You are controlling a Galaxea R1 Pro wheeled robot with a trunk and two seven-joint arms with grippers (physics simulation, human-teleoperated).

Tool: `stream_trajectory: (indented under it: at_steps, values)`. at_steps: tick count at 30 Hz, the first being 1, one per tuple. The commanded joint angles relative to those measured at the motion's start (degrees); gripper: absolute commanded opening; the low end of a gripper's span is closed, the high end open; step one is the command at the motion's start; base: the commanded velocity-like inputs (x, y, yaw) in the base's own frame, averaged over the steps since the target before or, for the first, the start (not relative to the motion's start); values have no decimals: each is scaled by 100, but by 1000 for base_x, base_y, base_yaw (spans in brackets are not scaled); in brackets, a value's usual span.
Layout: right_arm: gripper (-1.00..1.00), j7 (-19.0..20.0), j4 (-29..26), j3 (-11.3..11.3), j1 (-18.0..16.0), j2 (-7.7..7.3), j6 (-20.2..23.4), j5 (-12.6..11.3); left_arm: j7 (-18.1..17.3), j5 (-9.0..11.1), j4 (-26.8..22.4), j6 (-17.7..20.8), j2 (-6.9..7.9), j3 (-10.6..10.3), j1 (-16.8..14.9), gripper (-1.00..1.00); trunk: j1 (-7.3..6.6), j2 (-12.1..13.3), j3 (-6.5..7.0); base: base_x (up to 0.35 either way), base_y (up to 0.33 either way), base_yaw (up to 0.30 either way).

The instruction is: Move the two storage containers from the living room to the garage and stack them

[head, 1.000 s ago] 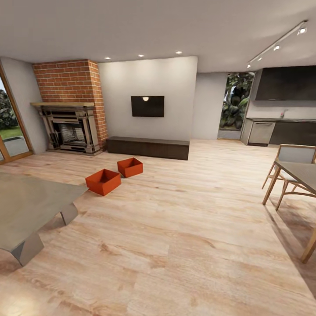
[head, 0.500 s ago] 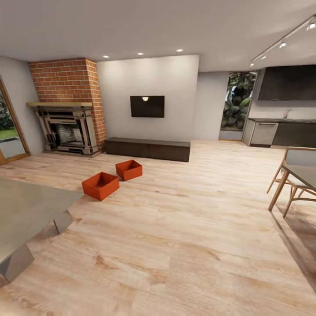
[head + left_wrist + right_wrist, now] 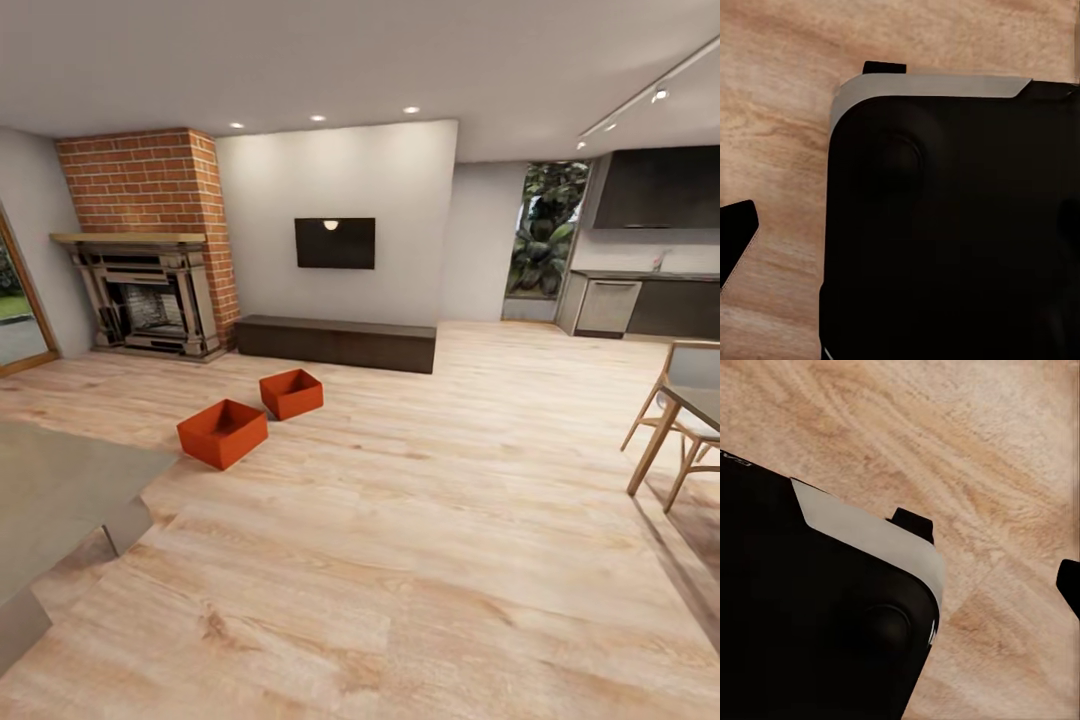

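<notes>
Two orange-red storage containers stand on the light wood-plank floor of the living room, in the head view. The nearer container [image 3: 222, 432] is left of centre, and the farther container [image 3: 292, 393] sits just behind it to the right, close by. Both are upright and show nothing inside. Each wrist view looks down on the robot's black base [image 3: 945, 225] [image 3: 810, 615] over wood planks. A dark wedge [image 3: 735, 240] [image 3: 1069, 583] sits at the edge of each wrist view; it is too little to tell how the jaws stand. The garage is out of view.
A grey low table [image 3: 60, 490] fills the near left. The brick fireplace [image 3: 150, 290] and the long dark cabinet [image 3: 336, 342] line the far wall. A wooden chair and table [image 3: 690, 420] stand at the right. Wide open floor lies between me and the containers.
The whole head picture has shifted: the camera moved forward, so the grey table and the chair slide toward the frame edges. The containers themselves have not moved.
</notes>
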Motion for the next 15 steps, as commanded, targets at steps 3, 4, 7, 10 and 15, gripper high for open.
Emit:
stream_trajectory:
  at_steps: [3,4,7,10,15]
  values:
    - [100,-2,12,47,-6,3,-32,-53,4,46,-4,-5,-4,0,0,100,3,-2,-5,322,0,0]
    - [100,-2,10,47,-6,0,-32,-53,2,46,-2,-5,-4,0,-1,100,3,-2,-5,322,0,0]
    - [100,-3,8,56,-6,-7,-32,-53,0,42,-4,-5,-1,0,-2,100,3,-2,-5,322,0,0]
    - [100,-4,7,54,-6,-14,-32,-53,3,36,12,-5,-18,-8,0,100,3,-2,-5,322,0,0]
    - [100,-36,5,60,-6,-14,-42,-31,0,40,29,-7,-17,-5,0,100,3,-2,-5,322,0,0]
